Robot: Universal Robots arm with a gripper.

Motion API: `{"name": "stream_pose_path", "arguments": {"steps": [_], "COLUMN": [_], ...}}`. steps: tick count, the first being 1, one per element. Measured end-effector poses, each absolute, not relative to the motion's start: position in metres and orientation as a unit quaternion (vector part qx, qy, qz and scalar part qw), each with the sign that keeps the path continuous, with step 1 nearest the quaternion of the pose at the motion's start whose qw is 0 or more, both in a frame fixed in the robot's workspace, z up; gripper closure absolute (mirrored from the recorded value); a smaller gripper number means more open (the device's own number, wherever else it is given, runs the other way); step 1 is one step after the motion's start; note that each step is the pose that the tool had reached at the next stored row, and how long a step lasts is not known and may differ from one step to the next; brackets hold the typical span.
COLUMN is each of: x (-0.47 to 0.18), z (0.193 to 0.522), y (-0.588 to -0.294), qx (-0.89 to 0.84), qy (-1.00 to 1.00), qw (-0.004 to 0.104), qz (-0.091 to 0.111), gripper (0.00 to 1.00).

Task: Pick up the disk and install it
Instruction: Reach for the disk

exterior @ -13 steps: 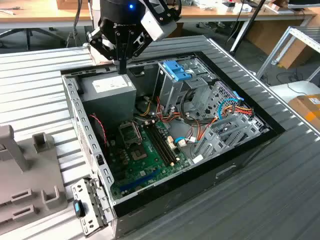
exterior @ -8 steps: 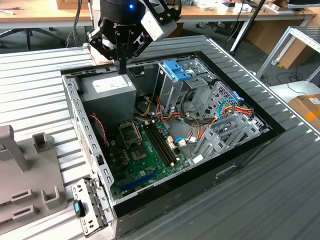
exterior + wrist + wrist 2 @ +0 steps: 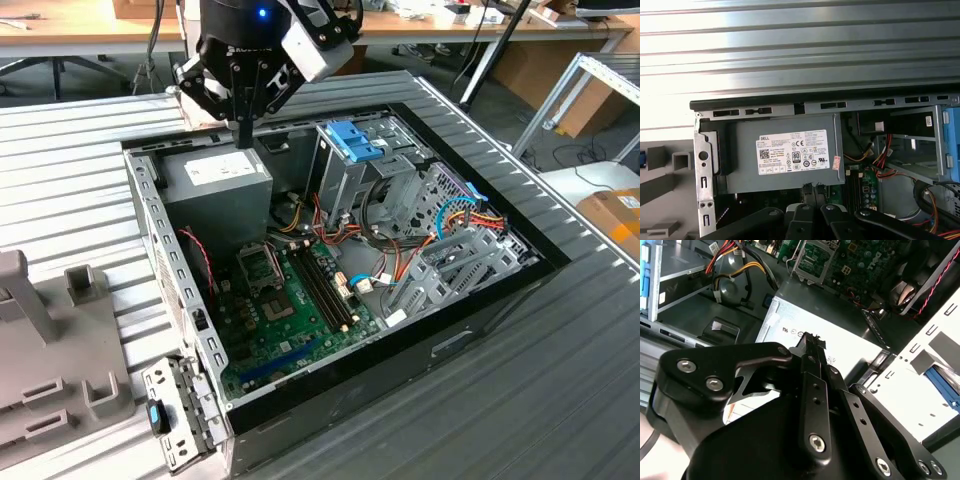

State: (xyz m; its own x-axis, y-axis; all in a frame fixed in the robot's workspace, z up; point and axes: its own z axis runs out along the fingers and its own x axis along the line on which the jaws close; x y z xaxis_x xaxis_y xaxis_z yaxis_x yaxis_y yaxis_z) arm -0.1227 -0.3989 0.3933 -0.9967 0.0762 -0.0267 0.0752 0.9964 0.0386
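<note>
The end effector (image 3: pixel 245 140), pressed together on nothing, hangs over the power supply (image 3: pixel 215 200) inside the case (image 3: pixel 150 225). The one disk (image 3: pixel 943 385), judged by its blue edge, lies inside the case, in the drive bay toward the exterior view's top. I cannot tell its long axis.

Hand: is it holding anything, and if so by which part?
Nothing is held. The hand is shut with nothing in it, above the power supply.
</note>
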Motion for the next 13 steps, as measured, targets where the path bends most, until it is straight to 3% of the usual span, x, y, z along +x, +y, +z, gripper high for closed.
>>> {"name": "stream_pose_path", "arguments": {"steps": [13], "x": [-0.1327], "z": [0.3933], "y": [-0.399], "qx": [0.038], "qy": [0.999], "qw": [0.014], "qz": [0.019], "gripper": [0.89]}}
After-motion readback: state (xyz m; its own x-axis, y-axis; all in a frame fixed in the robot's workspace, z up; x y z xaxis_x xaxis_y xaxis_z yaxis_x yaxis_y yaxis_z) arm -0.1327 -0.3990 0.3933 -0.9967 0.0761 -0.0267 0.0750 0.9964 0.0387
